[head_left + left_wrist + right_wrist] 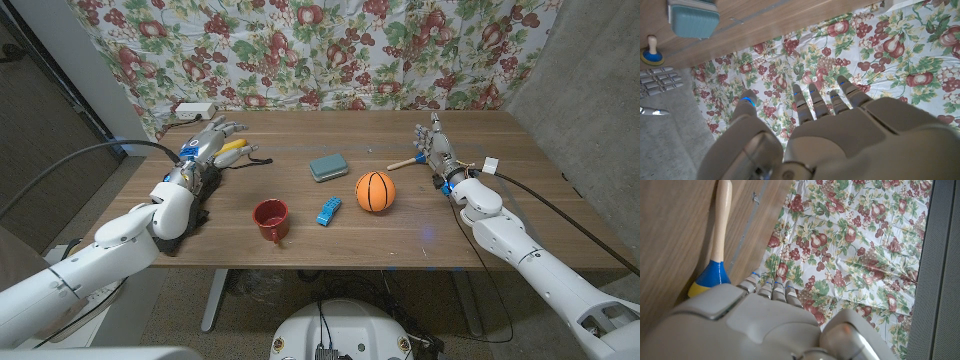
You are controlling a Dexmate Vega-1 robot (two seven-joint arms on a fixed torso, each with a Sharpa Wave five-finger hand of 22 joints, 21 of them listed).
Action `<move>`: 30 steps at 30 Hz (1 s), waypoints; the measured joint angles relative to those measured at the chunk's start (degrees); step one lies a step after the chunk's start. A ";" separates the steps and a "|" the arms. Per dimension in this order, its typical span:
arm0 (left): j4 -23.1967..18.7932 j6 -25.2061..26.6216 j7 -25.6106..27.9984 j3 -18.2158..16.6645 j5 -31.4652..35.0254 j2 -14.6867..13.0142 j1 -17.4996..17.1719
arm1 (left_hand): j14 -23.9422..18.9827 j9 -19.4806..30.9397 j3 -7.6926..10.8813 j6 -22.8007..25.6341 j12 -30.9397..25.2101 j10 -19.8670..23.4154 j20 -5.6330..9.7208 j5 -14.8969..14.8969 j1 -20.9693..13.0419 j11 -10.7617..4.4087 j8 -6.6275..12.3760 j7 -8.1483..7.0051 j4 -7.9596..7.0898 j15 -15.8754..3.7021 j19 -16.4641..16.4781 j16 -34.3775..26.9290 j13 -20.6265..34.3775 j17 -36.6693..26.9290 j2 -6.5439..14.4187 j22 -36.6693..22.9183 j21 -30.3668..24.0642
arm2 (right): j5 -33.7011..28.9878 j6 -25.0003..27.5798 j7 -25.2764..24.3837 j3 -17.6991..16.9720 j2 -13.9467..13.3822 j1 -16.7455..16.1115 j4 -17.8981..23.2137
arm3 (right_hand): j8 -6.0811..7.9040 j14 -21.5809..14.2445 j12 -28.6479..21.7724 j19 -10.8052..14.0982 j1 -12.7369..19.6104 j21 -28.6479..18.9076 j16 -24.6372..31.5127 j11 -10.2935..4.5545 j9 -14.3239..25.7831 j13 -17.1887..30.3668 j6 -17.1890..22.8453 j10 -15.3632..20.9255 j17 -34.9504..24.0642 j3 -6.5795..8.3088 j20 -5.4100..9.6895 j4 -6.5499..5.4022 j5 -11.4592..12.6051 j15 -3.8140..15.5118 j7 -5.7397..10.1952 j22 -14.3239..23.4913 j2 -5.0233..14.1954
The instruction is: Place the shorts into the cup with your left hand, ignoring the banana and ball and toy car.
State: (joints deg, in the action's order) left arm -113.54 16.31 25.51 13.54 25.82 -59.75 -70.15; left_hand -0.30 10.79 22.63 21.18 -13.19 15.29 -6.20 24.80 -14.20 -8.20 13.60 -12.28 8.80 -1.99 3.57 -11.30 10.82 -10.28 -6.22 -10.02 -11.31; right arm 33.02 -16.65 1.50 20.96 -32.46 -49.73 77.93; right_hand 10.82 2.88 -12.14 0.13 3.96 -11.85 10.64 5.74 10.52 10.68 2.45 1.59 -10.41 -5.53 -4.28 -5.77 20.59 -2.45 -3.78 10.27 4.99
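At the table's left edge the left hand (205, 148) hovers open and empty; the dark shorts (190, 205) lie beneath its forearm, so it should draw back, pinch them, then carry them to the red cup (271, 219).

a teal case (328, 166) lies near the desk's middle, toward the far edge. a maraca (404, 163) with a wooden handle lies nearer the right edge. a fruit-print cloth (330, 45) hangs behind the far edge.

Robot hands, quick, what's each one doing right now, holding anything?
Left robot hand: open, fingers spread, holding nothing.
Right robot hand: open, fingers up, holding nothing.
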 measured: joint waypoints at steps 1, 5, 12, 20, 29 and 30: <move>0.13 0.39 0.61 0.22 0.61 0.03 0.03 | -0.38 0.00 -0.06 0.03 0.00 0.00 0.21 0.22 0.15 0.00 0.00 -0.03 -0.06 0.05 0.22 0.00 0.00 0.00 -0.15 0.00 0.00 | -0.02 0.01 -0.01 0.03 0.03 0.01 0.00 | 0.00 0.00 0.00 0.00 0.00 0.00 0.00 0.00 0.00 0.00 0.00 0.00 0.00 0.00 0.00 0.00 0.00 0.00 0.00 0.00 0.00; 0.52 0.77 1.52 0.76 1.47 0.11 0.06 | -0.48 0.00 -0.21 0.31 0.00 0.00 0.61 0.22 0.37 0.00 0.00 -0.31 -0.21 0.15 0.61 0.00 0.00 0.00 -0.37 0.00 0.00 | -0.16 0.06 -0.07 0.07 0.06 0.02 0.00 | 0.00 0.00 0.00 0.00 0.00 0.00 0.00 0.00 0.00 0.00 0.00 0.00 0.00 0.00 0.00 0.00 0.00 0.00 0.00 0.00 0.00; 1.35 1.73 5.02 1.55 4.41 -0.36 -0.06 | -0.68 0.00 -0.36 0.31 0.00 0.22 0.91 0.44 0.67 -0.22 0.00 -0.30 -0.36 -0.05 0.92 0.00 0.00 0.00 -0.67 0.00 0.00 | -0.31 0.14 -0.14 0.22 0.13 0.17 0.00 | 0.00 0.00 0.00 0.00 0.00 0.00 0.00 0.00 0.00 0.00 0.00 0.00 0.00 0.00 0.00 0.00 0.00 0.00 0.00 0.00 0.00; 1.73 1.88 6.08 1.70 5.12 -1.47 -0.68 | -0.68 0.00 -0.36 0.30 0.00 0.31 0.91 0.44 0.83 -0.31 0.00 -0.30 -0.35 -0.05 0.91 0.00 -0.01 0.01 -0.82 0.00 0.00 | -0.54 0.20 -0.12 0.34 0.13 0.40 0.14 | 0.00 0.00 0.00 0.00 0.00 0.00 0.00 0.00 0.00 0.00 0.00 0.00 0.00 0.00 0.00 0.00 0.00 -0.01 0.00 -0.01 0.00; 1.32 2.84 5.78 1.30 5.07 -2.73 -1.65 | -0.46 0.00 -1.00 -1.08 0.80 -0.93 1.34 1.06 1.20 0.50 -1.31 0.01 -0.50 0.17 0.93 0.00 -0.01 0.01 -1.20 0.01 0.00 | -0.73 0.49 -0.10 0.44 0.13 0.50 0.31 | 0.00 0.00 0.00 0.00 0.00 0.22 0.00 0.00 0.00 0.00 0.00 0.00 0.00 0.00 0.00 0.00 0.00 -0.01 0.00 -0.01 0.00; 1.27 3.25 5.23 1.18 4.79 -2.85 -1.77 | -0.43 0.00 -1.00 -1.18 0.92 -1.20 1.21 1.06 1.20 0.50 -1.34 0.11 -0.50 0.14 0.80 0.00 -0.01 0.01 -1.20 0.01 0.00 | -0.78 0.51 -0.10 0.49 0.10 0.50 0.37 | 0.00 0.00 0.00 0.00 0.00 0.22 0.00 0.00 0.00 0.00 0.00 0.00 0.00 0.00 0.00 0.00 0.00 -0.01 0.00 -0.01 0.00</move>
State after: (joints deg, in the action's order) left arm -112.27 19.56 30.73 14.72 30.61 -62.60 -71.92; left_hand -0.72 10.79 21.63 20.01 -12.28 14.09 -4.99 25.86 -12.99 -7.70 12.26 -12.17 8.30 -1.86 4.37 -11.30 10.81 -10.27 -7.42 -10.01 -11.31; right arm 32.24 -16.14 1.40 21.46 -32.36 -49.23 78.30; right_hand 10.82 2.87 -12.14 0.13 3.96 -11.62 10.64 5.74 10.52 10.68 2.45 1.59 -10.41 -5.52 -4.28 -5.77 20.59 -2.46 -3.79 10.26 4.99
